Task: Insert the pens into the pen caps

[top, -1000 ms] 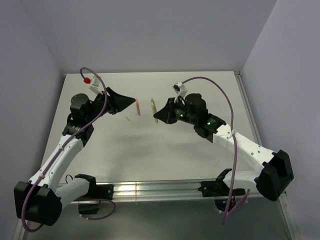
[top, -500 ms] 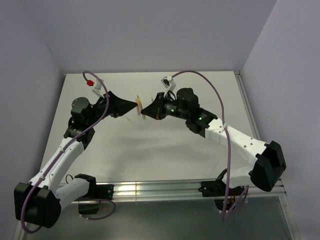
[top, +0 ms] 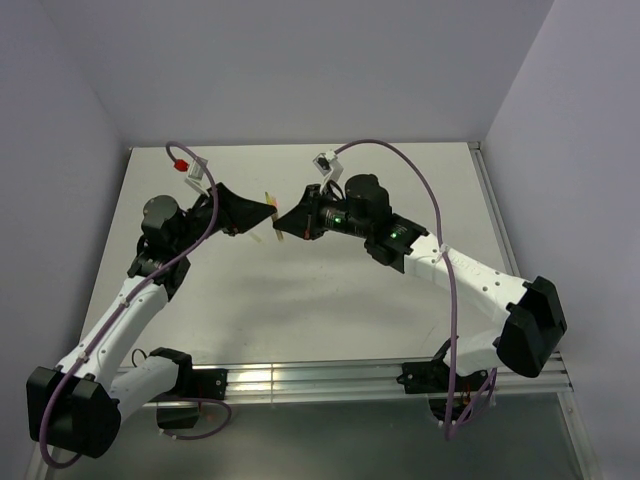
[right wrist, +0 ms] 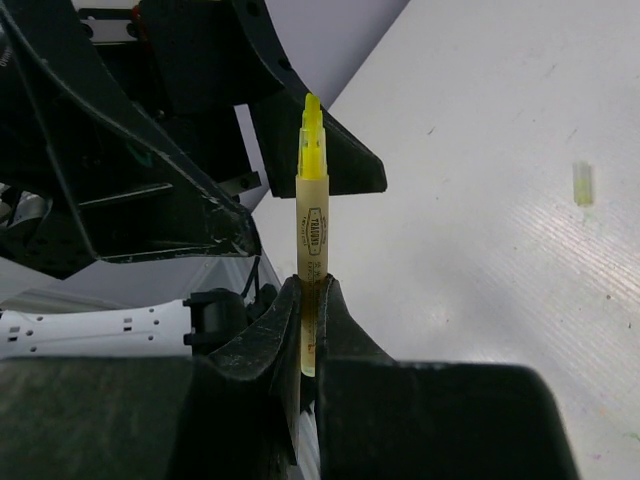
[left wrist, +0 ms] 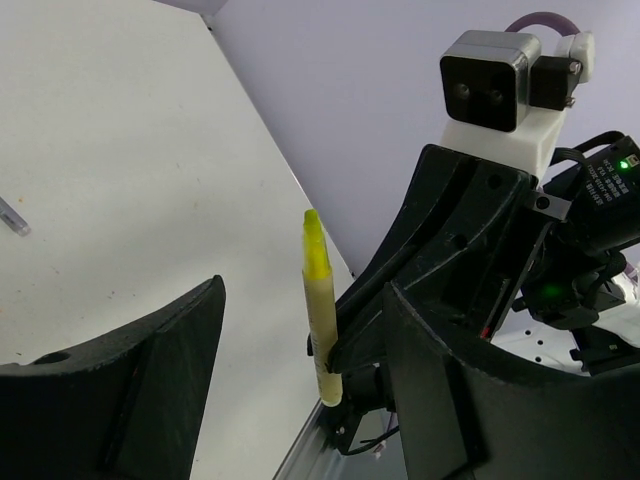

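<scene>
Right pincer [right wrist: 308, 292] pinches the yellow-green pen [right wrist: 312, 210] by its rear, tip outward, above the surface [right wrist: 480, 110] near the middle. Left pincer [left wrist: 300, 292] is spread around it, likely for a handover. Cream-yellow cap [right wrist: 583, 184] lies on the surface.

The top camera sits high above and behind the arm bases, looking down and forward over the whole table [top: 330, 300] from afar. The left wrist camera rides close behind the left gripper [left wrist: 300, 292] and looks out between its fingers [left wrist: 120, 390] at the right gripper [left wrist: 340, 360]. The right wrist camera faces the opposite way, just as close. Both wrist views share the yellow pen [left wrist: 320, 300], seen from opposite sides. The top view shows it small, mid-table.
</scene>
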`<act>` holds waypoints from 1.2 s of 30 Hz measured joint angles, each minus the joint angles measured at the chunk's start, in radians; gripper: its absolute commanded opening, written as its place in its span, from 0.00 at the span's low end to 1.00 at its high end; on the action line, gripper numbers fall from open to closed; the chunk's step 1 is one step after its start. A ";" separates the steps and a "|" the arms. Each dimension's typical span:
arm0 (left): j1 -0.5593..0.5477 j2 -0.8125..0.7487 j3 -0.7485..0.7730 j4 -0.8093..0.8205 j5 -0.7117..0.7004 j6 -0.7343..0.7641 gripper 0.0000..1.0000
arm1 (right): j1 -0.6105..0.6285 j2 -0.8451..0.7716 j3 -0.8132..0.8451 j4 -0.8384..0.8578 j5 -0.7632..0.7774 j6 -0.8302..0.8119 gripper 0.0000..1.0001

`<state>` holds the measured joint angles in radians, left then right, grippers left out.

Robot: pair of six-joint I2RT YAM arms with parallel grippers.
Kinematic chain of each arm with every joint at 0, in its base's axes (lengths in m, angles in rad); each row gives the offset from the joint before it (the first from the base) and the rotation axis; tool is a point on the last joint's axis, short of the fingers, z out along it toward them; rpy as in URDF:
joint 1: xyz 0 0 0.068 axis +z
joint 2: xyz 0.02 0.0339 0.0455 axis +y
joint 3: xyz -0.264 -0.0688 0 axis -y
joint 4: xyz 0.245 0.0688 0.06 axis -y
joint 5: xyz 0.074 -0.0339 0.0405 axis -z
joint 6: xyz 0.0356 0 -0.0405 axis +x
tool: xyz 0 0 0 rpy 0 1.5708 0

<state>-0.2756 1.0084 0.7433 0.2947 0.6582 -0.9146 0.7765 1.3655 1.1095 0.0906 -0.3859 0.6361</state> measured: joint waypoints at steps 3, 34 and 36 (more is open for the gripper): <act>0.000 -0.001 0.000 0.000 0.000 -0.002 0.67 | 0.002 0.000 0.009 0.002 -0.001 0.003 0.00; -0.005 -0.052 0.000 0.005 -0.018 -0.041 0.00 | 0.035 0.019 0.021 0.037 0.000 0.014 0.30; -0.005 -0.057 0.000 0.005 -0.023 -0.041 0.00 | 0.035 0.023 0.024 0.038 -0.001 0.013 0.31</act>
<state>-0.2810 0.9512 0.7433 0.2993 0.6353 -0.9554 0.8116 1.3884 1.1336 0.1284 -0.3870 0.6495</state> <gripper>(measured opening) 0.058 0.298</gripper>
